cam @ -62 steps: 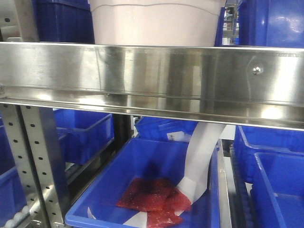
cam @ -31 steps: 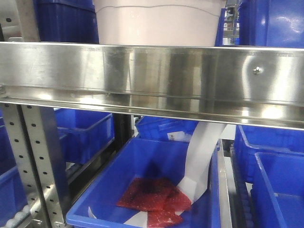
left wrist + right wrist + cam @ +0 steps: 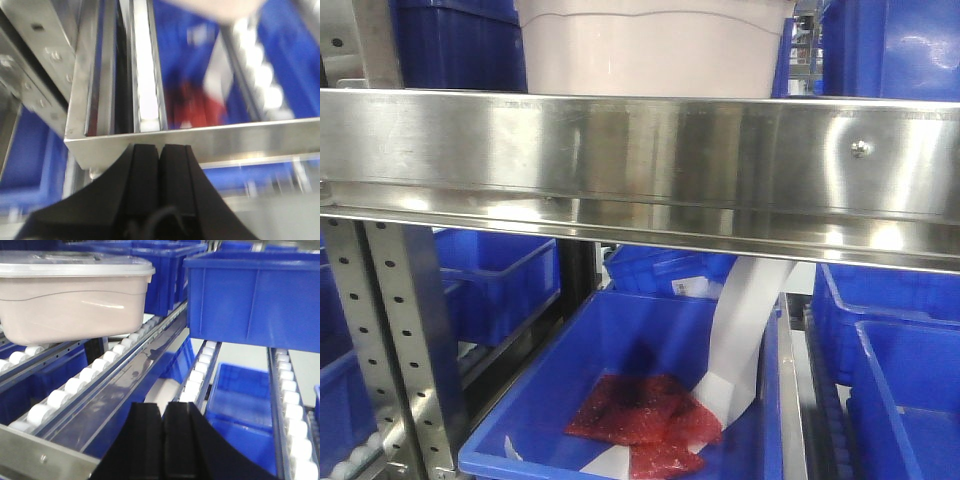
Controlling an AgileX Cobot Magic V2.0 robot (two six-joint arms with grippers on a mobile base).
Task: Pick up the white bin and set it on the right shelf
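The white bin [image 3: 655,50] is a pale pinkish tub standing on the right shelf behind its shiny steel front rail [image 3: 640,160]. In the right wrist view the bin [image 3: 70,305], with its white lid, rests on the white rollers at the left, well ahead and left of my right gripper [image 3: 163,410]. That gripper is shut and empty, just above the rail [image 3: 30,452]. My left gripper [image 3: 160,150] is shut and empty, close in front of the steel rail [image 3: 200,140]. The bin shows only as a blurred pale patch [image 3: 215,7] at the top.
Blue bins [image 3: 890,50] stand beside the white bin, and one large one [image 3: 250,295] is at the right on the roller lanes. Below, a blue bin [image 3: 630,400] holds red bags [image 3: 640,415] and a white paper strip [image 3: 745,330]. A perforated steel upright [image 3: 405,340] stands at the left.
The white bin sits slightly further right and lower in the front view than a second ago. Nothing else has visibly changed.
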